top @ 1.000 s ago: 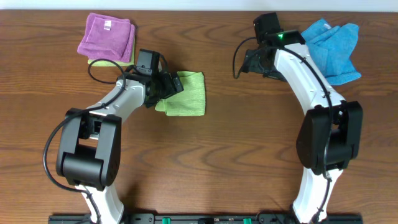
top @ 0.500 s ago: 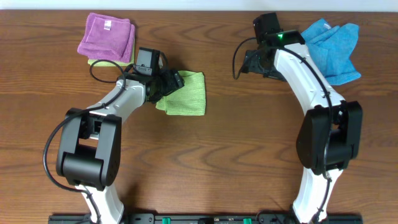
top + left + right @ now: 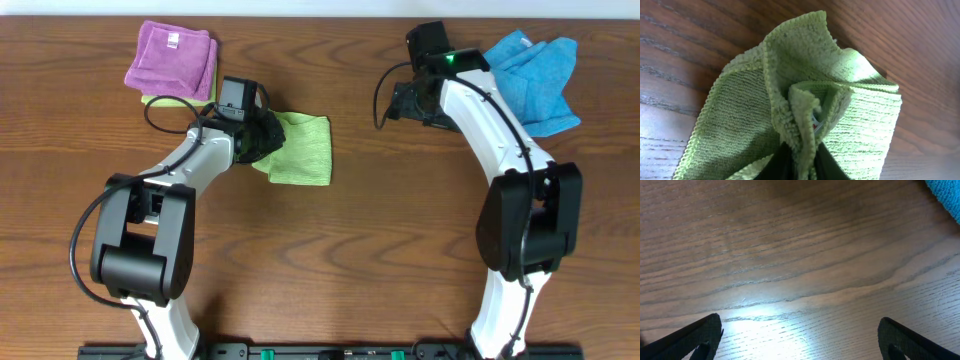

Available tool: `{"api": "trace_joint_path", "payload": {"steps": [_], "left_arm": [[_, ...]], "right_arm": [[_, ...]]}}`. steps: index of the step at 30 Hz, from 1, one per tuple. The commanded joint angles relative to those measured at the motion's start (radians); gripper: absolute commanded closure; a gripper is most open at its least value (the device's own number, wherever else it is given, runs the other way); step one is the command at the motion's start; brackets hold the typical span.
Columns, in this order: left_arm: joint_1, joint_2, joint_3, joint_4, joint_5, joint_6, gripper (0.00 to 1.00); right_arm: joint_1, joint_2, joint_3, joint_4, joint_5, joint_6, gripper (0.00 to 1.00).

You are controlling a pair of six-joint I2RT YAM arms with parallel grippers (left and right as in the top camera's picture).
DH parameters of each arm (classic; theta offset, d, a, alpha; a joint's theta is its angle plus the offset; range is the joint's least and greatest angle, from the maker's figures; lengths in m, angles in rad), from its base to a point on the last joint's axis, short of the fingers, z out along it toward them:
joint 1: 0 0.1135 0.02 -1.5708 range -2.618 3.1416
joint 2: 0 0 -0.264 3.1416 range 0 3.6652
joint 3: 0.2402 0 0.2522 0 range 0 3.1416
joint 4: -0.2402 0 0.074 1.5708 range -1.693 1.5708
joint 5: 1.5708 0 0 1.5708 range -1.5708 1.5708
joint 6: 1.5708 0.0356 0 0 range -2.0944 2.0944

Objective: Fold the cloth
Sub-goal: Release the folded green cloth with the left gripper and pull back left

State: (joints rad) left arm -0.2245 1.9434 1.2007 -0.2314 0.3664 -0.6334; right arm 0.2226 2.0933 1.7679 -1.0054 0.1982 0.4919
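The cloth (image 3: 305,150) is lime-green and lies folded on the wooden table, left of centre. My left gripper (image 3: 266,140) is at its left edge, shut on a raised pinch of the fabric. In the left wrist view the cloth (image 3: 735,110) bunches up into a ridge between the two black fingers (image 3: 780,167), and my left gripper (image 3: 802,162) is closed tight on that ridge. My right gripper (image 3: 400,100) hovers at the back right of centre. In the right wrist view my right gripper (image 3: 800,335) is open wide above bare wood, holding nothing.
A folded purple cloth (image 3: 172,58) lies at the back left, with a lime-green strip (image 3: 175,100) showing under its front edge. A crumpled bright blue cloth (image 3: 535,75) sits at the back right, its corner (image 3: 946,190) just beyond my right gripper.
My left gripper has closed on the cloth's left edge, pinching it into a raised fold. The right arm has not moved.
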Motion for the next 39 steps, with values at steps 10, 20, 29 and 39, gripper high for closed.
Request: {"api": "trace_joint_path", "payload": {"steps": [10, 20, 29, 39], "left_arm": [[0.002, 0.019, 0.015, -0.089, 0.0, 0.052, 0.94], [0.058, 0.018, 0.029, -0.151, -0.066, 0.08, 0.38], [0.13, 0.018, 0.13, -0.295, 0.064, 0.08, 0.39], [0.105, 0.018, 0.133, -0.296, 0.151, 0.069, 0.39]], "right_arm": [[0.008, -0.034, -0.001, -0.001, 0.004, -0.011, 0.01], [0.008, -0.034, -0.001, -0.002, 0.004, -0.019, 0.01], [0.008, -0.034, -0.001, -0.002, 0.004, -0.018, 0.01], [0.009, -0.034, -0.001, 0.0, -0.005, -0.02, 0.01]]}}
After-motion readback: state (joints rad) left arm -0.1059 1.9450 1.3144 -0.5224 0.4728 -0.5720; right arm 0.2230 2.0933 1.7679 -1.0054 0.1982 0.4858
